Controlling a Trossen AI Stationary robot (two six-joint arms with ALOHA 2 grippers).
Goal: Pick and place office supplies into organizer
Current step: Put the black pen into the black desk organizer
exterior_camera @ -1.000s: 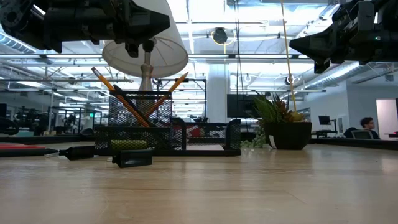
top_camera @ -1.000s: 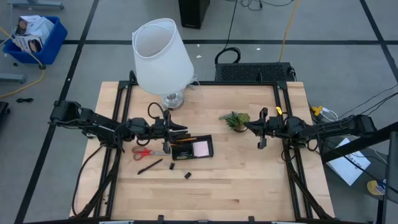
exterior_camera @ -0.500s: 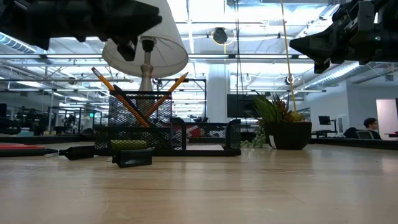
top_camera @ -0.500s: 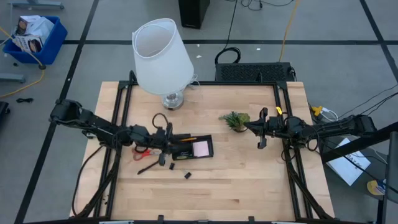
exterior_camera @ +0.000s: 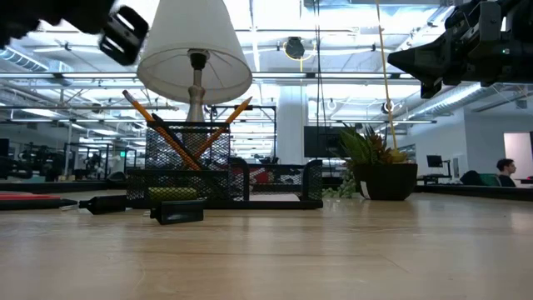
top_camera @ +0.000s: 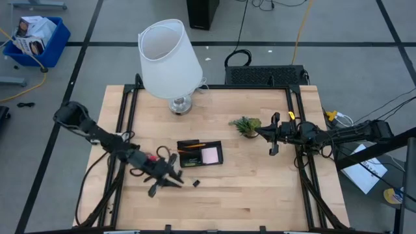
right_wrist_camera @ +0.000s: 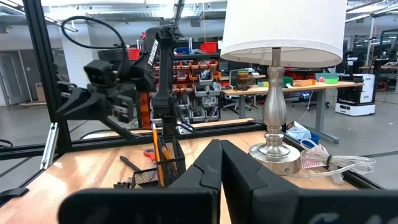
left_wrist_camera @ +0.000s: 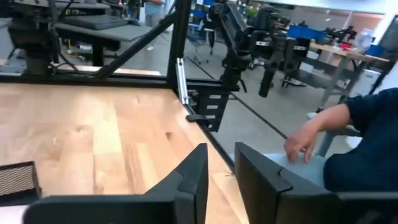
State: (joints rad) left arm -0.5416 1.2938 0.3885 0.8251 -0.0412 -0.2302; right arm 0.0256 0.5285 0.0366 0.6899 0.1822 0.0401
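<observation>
Beside left gripper, high view: organizer point(top_camera: 200, 154) sat just beside left gripper point(top_camera: 170, 177), holding pink sticky-note pad point(top_camera: 210, 155) and a pencil.
Low view: pencils point(exterior_camera: 158, 125) stood tilted, crossing, in the organizer's mesh cup.
Left wrist view: fingers point(left_wrist_camera: 194, 177) narrowly parted, empty.
Right wrist view: right gripper point(right_wrist_camera: 220, 163) closed, empty, well apart.
</observation>
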